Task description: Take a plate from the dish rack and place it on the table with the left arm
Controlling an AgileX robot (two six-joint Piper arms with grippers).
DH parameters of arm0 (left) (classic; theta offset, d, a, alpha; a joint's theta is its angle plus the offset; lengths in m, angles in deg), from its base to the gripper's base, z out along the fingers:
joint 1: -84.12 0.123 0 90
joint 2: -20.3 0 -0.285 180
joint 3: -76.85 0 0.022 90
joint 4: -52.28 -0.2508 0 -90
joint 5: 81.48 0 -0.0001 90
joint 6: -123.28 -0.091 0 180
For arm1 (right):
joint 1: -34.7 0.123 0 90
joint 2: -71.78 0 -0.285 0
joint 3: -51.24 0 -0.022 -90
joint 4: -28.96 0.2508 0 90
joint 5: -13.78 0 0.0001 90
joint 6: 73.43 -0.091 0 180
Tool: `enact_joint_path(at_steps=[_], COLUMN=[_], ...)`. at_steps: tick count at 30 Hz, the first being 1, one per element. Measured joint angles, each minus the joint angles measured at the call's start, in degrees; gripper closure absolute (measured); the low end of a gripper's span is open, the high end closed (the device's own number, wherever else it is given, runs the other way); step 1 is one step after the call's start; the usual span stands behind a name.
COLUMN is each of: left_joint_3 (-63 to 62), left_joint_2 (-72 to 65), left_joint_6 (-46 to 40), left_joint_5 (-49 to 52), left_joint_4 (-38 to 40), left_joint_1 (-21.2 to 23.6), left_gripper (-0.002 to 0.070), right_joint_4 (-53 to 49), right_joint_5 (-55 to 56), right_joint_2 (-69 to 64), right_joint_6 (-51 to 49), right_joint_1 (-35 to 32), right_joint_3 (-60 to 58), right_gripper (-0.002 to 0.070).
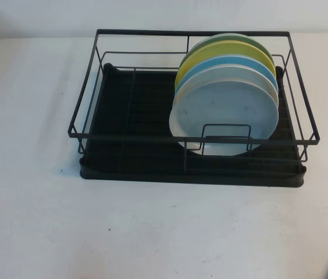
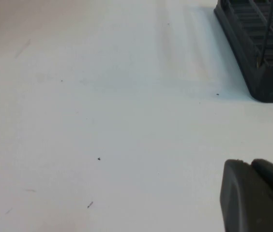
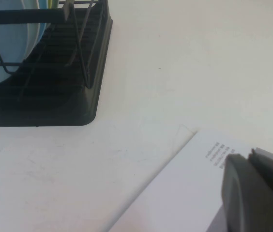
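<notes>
Plates stand on edge at the right end of the dish rack (image 1: 123, 125) on the tabletop (image 1: 30, 221); the pale grey plate (image 1: 225, 113) is frontmost, behind a low wire loop (image 1: 226, 136), ahead of blue (image 1: 257, 65), yellow (image 1: 210, 57) and green plates (image 1: 242, 39); left gripper (image 2: 257, 195) and right gripper (image 3: 257, 191) hover over bare tabletop and a printed sheet (image 3: 185, 193); both grippers' jaws shut, empty.

A: What colour is the dish rack (image 1: 193, 107)?
B: Black wire with a black ribbed tray, on the plain white table (image 1: 36, 221).
A: And the plates?
B: Front to back: the pale grey plate (image 1: 228, 113), then a whiter cream plate (image 1: 206, 80), light blue plate (image 1: 251, 65), yellow plate (image 1: 210, 55), green plate (image 1: 234, 38).
A: The grippers?
B: The left gripper (image 2: 255, 195) and right gripper (image 3: 257, 191) are dark grey; beside the right gripper lies a white sheet (image 3: 185, 193) with small black print.
</notes>
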Motion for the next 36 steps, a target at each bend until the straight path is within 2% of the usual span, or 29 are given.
enact_joint_path(at_steps=[36], left_joint_3=[0.0], left_joint_2=[0.0], left_joint_6=[0.0], left_joint_5=[0.1], left_joint_4=[-0.9], left_joint_1=[0.0], left_gripper=[0.0679], right_joint_4=[0.0], right_joint_5=[0.0], right_joint_2=[0.0], right_joint_6=[0.0], right_joint_1=[0.0], right_joint_3=[0.0], right_gripper=[0.0694])
